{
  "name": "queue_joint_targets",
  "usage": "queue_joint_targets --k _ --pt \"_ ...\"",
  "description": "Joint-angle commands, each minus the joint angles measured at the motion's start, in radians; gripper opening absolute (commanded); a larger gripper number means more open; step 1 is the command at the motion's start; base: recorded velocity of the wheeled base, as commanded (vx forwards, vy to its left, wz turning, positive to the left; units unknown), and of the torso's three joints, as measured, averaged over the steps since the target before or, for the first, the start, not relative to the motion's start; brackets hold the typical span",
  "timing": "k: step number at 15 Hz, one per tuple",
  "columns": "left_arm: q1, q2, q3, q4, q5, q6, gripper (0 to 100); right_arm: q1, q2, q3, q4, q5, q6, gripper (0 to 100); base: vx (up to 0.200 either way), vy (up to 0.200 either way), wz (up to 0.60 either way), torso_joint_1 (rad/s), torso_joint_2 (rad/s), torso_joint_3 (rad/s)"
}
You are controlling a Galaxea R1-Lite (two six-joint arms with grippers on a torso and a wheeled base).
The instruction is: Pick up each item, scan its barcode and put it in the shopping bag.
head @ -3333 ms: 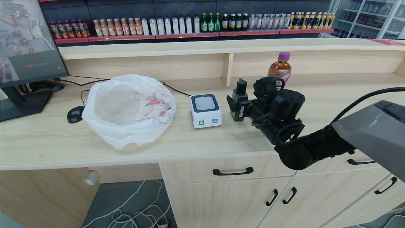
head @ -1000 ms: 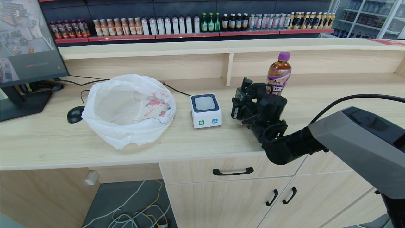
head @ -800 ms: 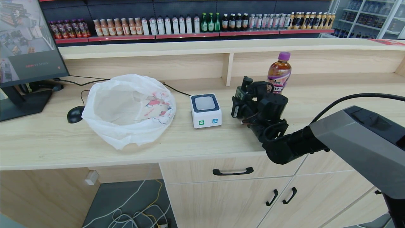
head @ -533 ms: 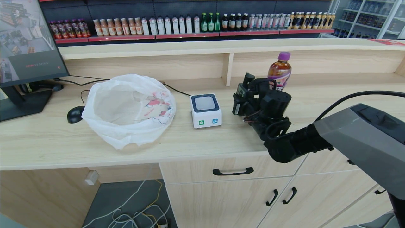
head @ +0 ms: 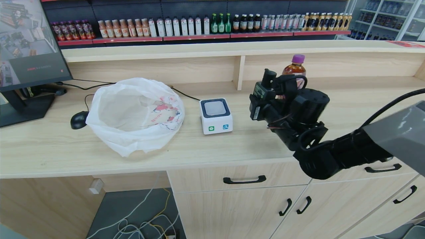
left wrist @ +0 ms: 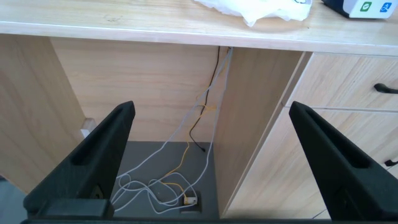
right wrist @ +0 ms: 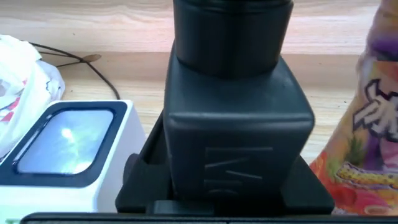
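Note:
My right gripper (head: pixel 271 99) is shut on a black bottle (head: pixel 260 96) with a square body and round cap, held above the counter just right of the white scanner (head: pixel 215 115). In the right wrist view the black bottle (right wrist: pixel 233 130) stands between the scanner (right wrist: pixel 65 149) and a purple-labelled drink bottle (right wrist: pixel 367 143). That drink bottle (head: pixel 295 66), purple-capped, stands at the back of the counter behind my arm. The white shopping bag (head: pixel 136 114) lies open left of the scanner. My left gripper (left wrist: pixel 211 112) hangs open in front of the counter edge.
A black mouse (head: pixel 78 120) and a monitor (head: pixel 30 43) sit at the counter's left. A raised shelf (head: pixel 232 49) runs along the back. Drawers and cabinet handles (head: pixel 244 180) are under the counter; cables (left wrist: pixel 180 186) lie on the floor.
My right arm has lifted the black bottle up and a little to the right, away from the counter surface. The bag, scanner and drink bottle have stayed put.

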Motion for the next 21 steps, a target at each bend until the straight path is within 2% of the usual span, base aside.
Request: queue_joint_targets --k 1,5,8,12,18,19,21 --pt "0.0 0.0 0.0 0.0 0.0 0.0 100 0.027 -0.19 0.178 -0.007 0.0 0.0 0 0.0 0.0 0.0 0.0 0.0 0.0" --pt "0.0 0.0 0.0 0.0 0.0 0.0 100 0.072 -0.425 0.542 -0.105 0.0 0.0 0 0.0 0.0 0.0 0.0 0.0 0.0" --pt "0.0 0.0 0.0 0.0 0.0 0.0 100 0.115 -0.546 0.701 -0.122 0.0 0.003 0 0.0 0.0 0.0 0.0 0.0 0.0" --pt "0.0 0.0 0.0 0.0 0.0 0.0 100 0.123 -0.618 0.738 -0.12 0.081 0.003 0 0.0 0.0 0.0 0.0 0.0 0.0" --pt "0.0 0.0 0.0 0.0 0.0 0.0 100 0.126 -0.665 0.789 -0.12 0.101 0.009 0 0.0 0.0 0.0 0.0 0.0 0.0" --pt "0.0 0.0 0.0 0.0 0.0 0.0 100 0.124 -0.665 0.805 -0.12 0.126 0.009 0 0.0 0.0 0.0 0.0 0.0 0.0" --pt "0.0 0.0 0.0 0.0 0.0 0.0 100 0.124 -0.641 0.827 -0.119 0.276 0.012 0 0.0 0.0 0.0 0.0 0.0 0.0"
